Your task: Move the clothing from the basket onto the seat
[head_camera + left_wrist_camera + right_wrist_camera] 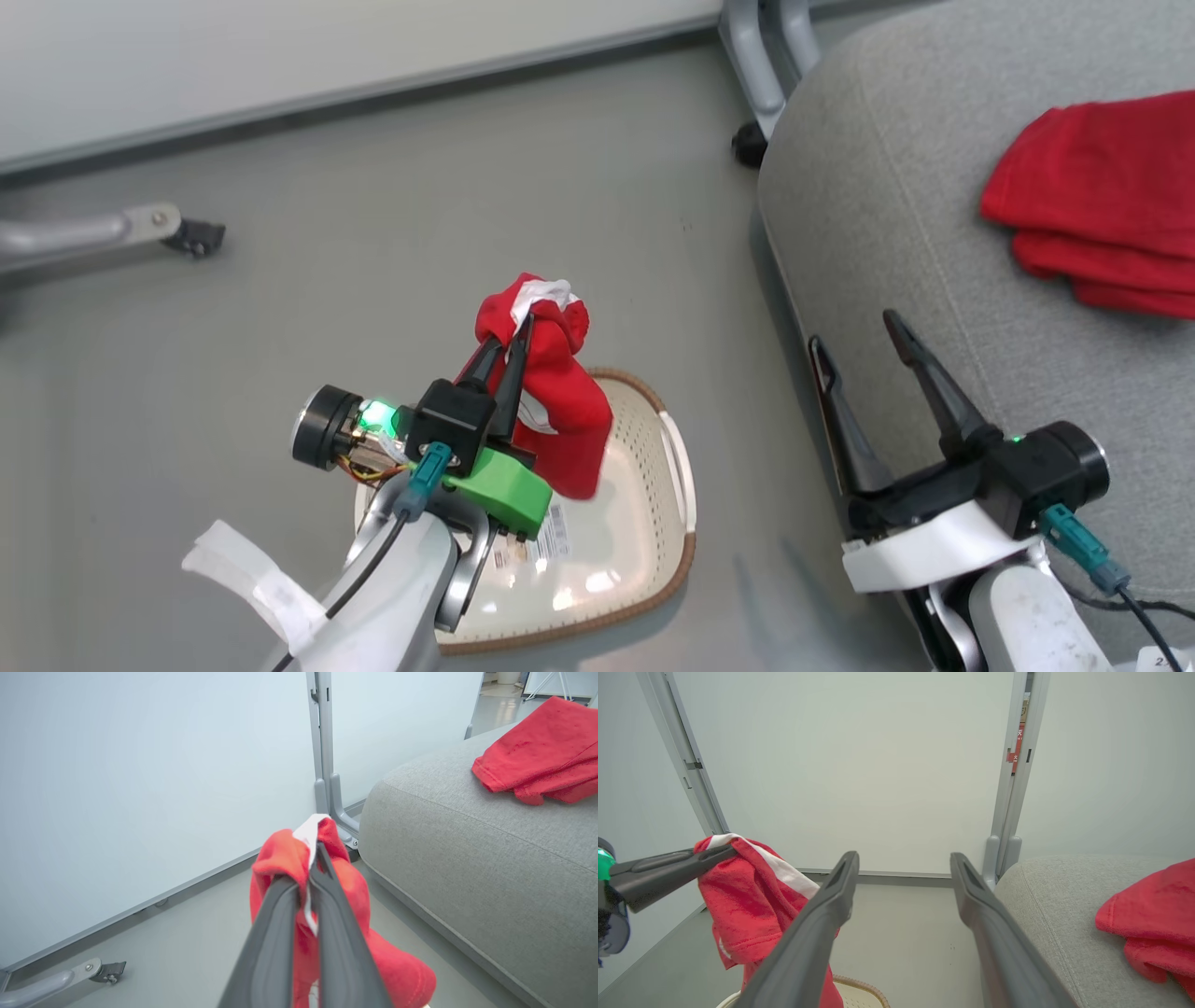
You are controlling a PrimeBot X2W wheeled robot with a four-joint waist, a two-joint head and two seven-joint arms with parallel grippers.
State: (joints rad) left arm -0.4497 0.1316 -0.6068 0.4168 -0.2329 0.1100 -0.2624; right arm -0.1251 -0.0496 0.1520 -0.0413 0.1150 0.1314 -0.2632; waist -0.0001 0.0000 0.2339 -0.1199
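My left gripper (513, 336) clamped on red garment (560, 401), held over basket (686, 551), hem seemingly clear. Right gripper (851, 329) spread, empty, beside seat (887, 187); second garment (1102, 196) atop it.

1. The smooth grey floor (420, 233) carries a small cream-white perforated plastic basket with a brown woven-look rim (689, 551). The basket stands just beside a large rounded grey fabric seat (896, 243).
2. Grey metal legs with black castors (191, 235) rest on the floor near the wall.
3. A crumpled bright red soft garment (1102, 196) lies on the seat, toward its right side.
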